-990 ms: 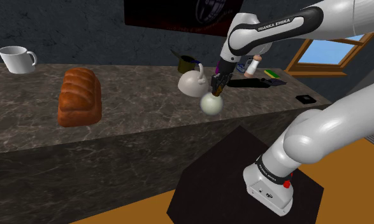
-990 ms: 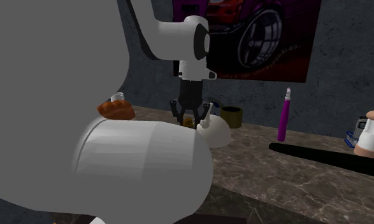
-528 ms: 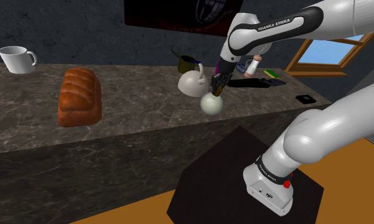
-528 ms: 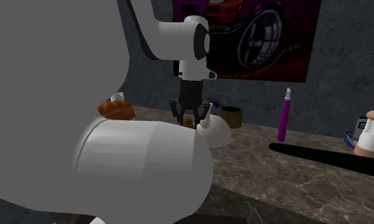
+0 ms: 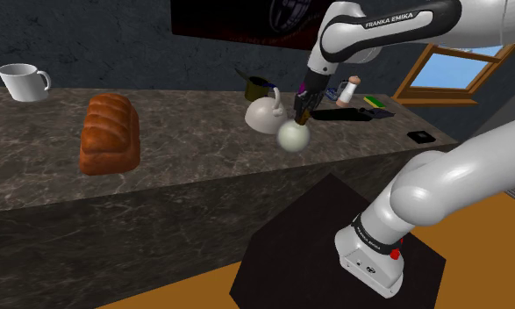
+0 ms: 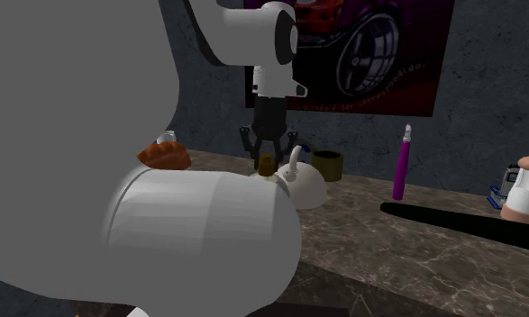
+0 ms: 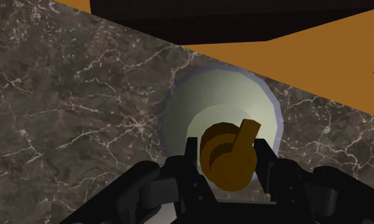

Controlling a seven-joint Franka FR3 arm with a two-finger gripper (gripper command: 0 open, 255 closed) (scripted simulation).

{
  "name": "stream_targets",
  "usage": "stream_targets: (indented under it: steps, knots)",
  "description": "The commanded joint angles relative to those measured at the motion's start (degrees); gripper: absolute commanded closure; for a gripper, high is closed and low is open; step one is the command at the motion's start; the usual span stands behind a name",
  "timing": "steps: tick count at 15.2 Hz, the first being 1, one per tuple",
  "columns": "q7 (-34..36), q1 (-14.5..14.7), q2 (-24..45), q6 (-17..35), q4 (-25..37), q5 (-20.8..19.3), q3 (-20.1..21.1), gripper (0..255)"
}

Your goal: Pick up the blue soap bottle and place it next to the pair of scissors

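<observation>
Just beside a white kettle (image 5: 266, 114), the black gripper (image 5: 301, 112) pinches the brown pump (image 7: 227, 159) of the pale round soap bottle (image 5: 292, 136) hanging beneath it, apparently clear of the marble counter (image 5: 185, 140). This looks like the lift step, with a carry toward the scissors next. The wrist view shows the fingers (image 7: 190, 151) clasping the pump, a contact the shoulder view leaves unclear.

ARM: your white arm (image 5: 439, 176) rises from the shoulder view's lower right, leaves the right edge and re-enters along the top | WRIST: points straight down, upper centre-right of the frame | GRIPPER: your gripper (image 5: 301, 109) hangs vertical, and its fingers (image 7: 190, 153) clasp the brown pump of the soap bottle (image 5: 292, 137)
</observation>
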Motion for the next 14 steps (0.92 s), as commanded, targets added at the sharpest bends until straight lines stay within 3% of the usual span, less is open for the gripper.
stream_targets:
  steps: [1,14]
  knots:
    - [0.13,-0.02,-0.62,-1.75,1.13,-0.05,0.11,255]
    - [0.74,0.05,-3.01,-12.28,9.29,-0.06,0.73,255]
